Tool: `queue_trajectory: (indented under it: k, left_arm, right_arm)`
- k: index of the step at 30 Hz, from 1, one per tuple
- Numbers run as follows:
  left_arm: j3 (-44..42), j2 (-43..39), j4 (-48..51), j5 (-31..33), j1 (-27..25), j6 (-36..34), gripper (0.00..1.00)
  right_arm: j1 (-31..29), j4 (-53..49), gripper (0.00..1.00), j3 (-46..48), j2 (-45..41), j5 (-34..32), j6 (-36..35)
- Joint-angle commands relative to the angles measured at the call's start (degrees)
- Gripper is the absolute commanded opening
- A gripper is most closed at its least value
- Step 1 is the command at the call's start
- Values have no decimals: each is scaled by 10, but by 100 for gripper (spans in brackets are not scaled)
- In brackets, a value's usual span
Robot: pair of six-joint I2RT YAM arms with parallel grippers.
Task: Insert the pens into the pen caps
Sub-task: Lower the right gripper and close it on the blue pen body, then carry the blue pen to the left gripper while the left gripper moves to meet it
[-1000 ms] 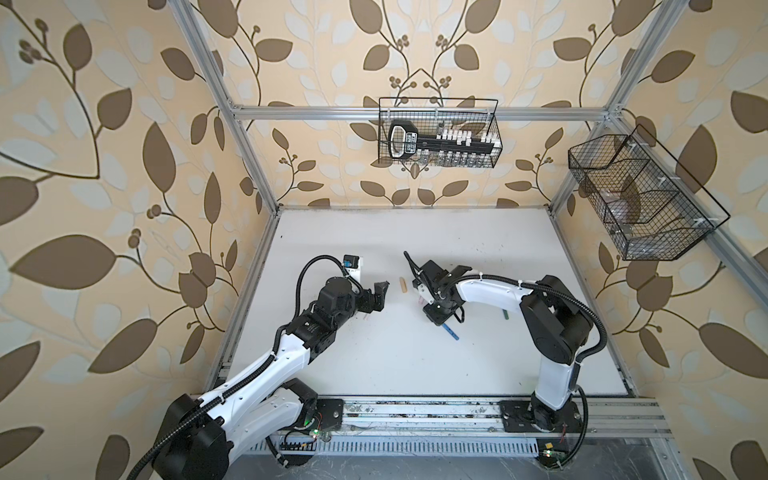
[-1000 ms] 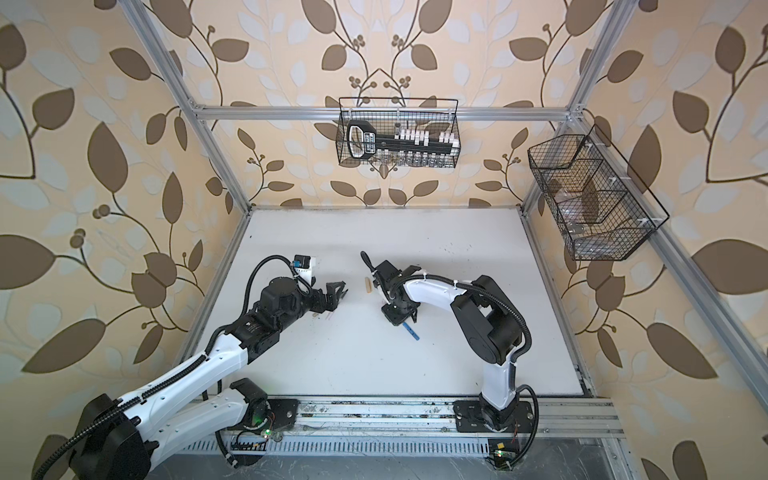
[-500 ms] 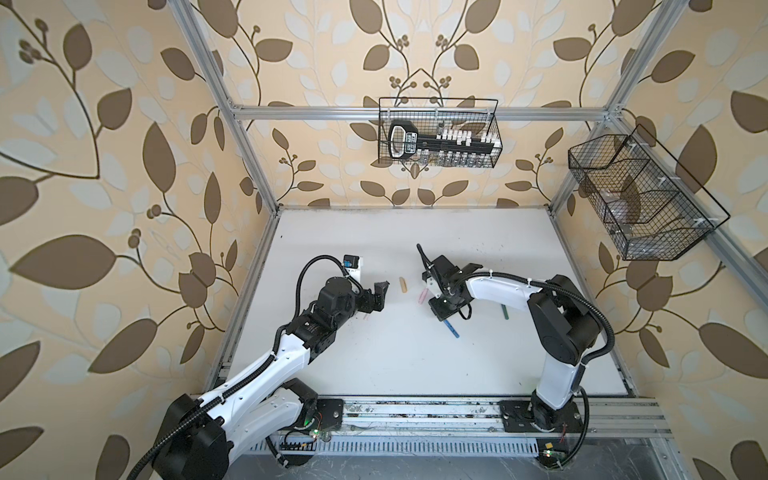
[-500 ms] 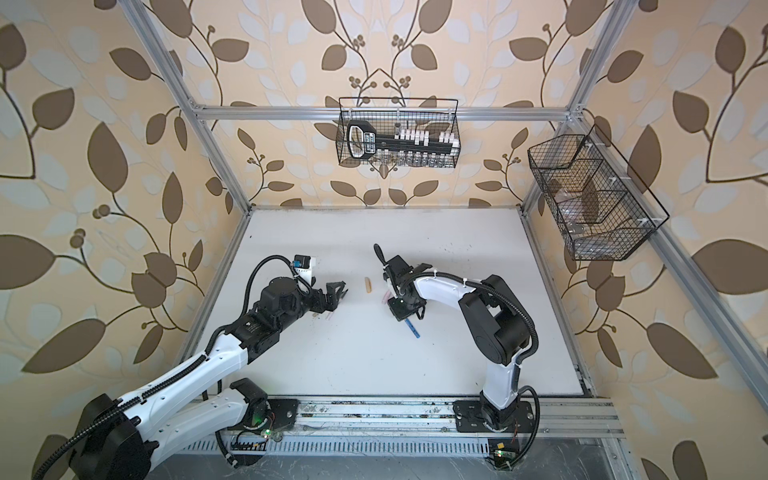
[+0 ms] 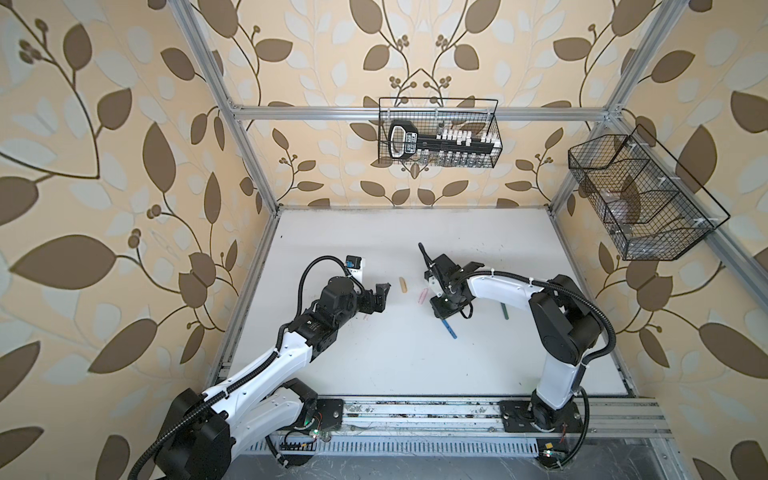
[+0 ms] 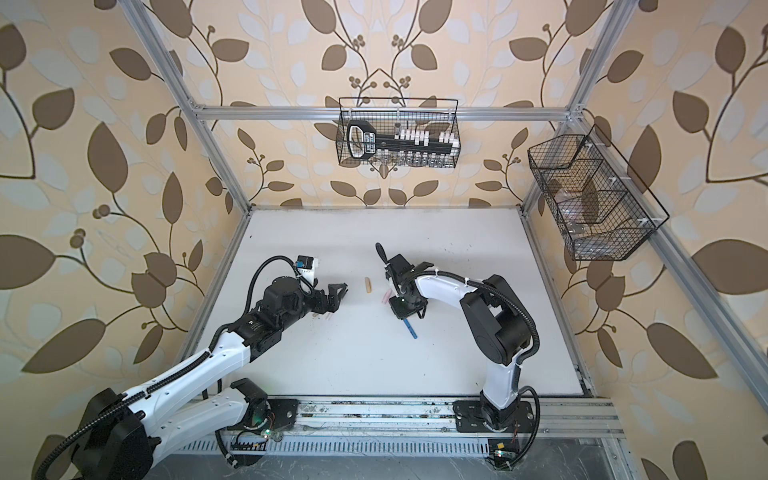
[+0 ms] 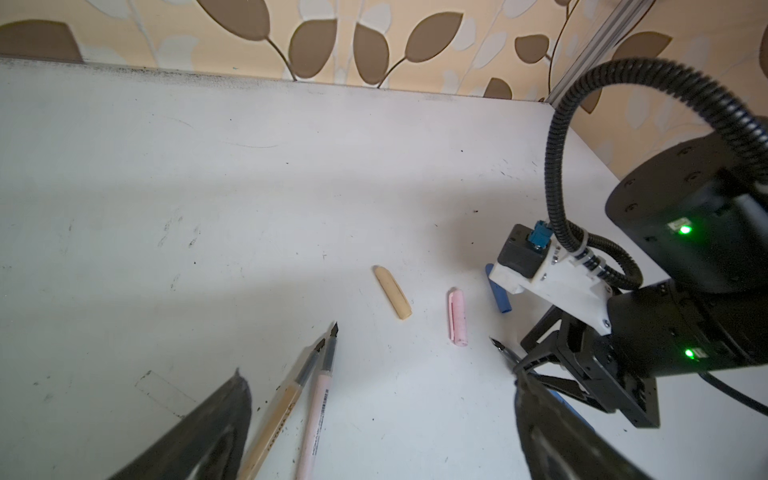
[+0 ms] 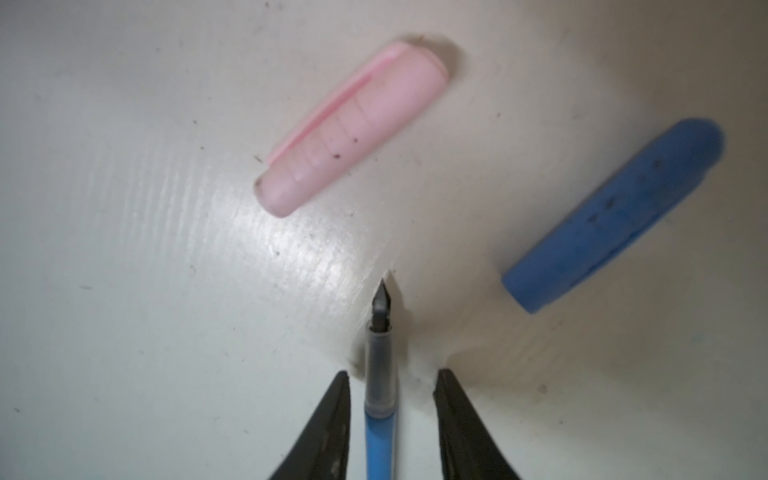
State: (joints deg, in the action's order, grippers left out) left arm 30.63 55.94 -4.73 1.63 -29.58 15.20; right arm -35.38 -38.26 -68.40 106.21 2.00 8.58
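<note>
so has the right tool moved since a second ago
Yes. In a top view the right tool has shifted rightward, away from the tan cap, which lies where it was.

- Three slim plastic pens with dark pointed tips can be counted for certain: one tan pen (image 7: 286, 399), one pale pink pen (image 7: 318, 411) and one blue pen (image 8: 380, 440).
- Three short rounded plastic caps: one tan cap (image 7: 392, 293), one pale pink cap (image 7: 457, 318) and one blue cap (image 8: 611, 216).
- One dark green slim plastic piece (image 5: 505, 311) shows in a top view, beside the right arm. It is too small to tell whether it is a pen or a cap.
- Two black wire baskets hang on the walls: a back basket (image 5: 438, 99) and a side basket (image 5: 660, 237).
- Two white-and-black robot arms: a left arm (image 5: 266, 370) and a right arm (image 5: 498, 286).
- One white desk (image 5: 415, 365).
</note>
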Motion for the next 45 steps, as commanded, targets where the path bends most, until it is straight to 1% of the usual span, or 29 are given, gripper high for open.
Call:
queue_trajectory:
  k: [1,2,5,20,24,27,30,31,36,39,42,45]
  left_arm:
    - [3,-6,-21,-10,2,1,99]
    - [2,-7,-23,-11,2,2,99]
    - [1,-9,-22,-8,2,1,99]
    - [2,-16,-19,-13,2,1,99]
    - [2,-16,-19,-15,2,1,99]
    - [1,-15,-19,-14,1,1,99]
    - [2,-13,-20,-16,2,3,99]
    - [1,-12,-21,-17,2,3,99]
    - [2,-8,-23,-17,2,4,99]
    - [3,-1,-27,-23,2,5,99]
    - [6,10,-28,-32,1,6,99]
    - [8,16,-30,-42,1,9,99]
  right_arm:
    - [-11,-46,36,-25,-9,-18,-23]
    - [-15,-52,36,-42,-6,-20,-27]
    - [-25,-67,37,-54,8,-24,-31]
    - [-38,-76,35,-66,52,-42,-35]
    - [-36,-65,31,-59,56,-43,-31]
    - [-35,-57,22,-57,57,-42,-31]
    - [-30,-49,16,-50,53,-40,-27]
    - [-28,-44,15,-47,48,-38,-25]
    - [-17,-11,12,-22,16,-17,-17]
    - [-6,22,11,9,-17,10,-10]
    - [13,77,11,45,-61,62,1]
    - [33,154,11,96,-115,112,21]
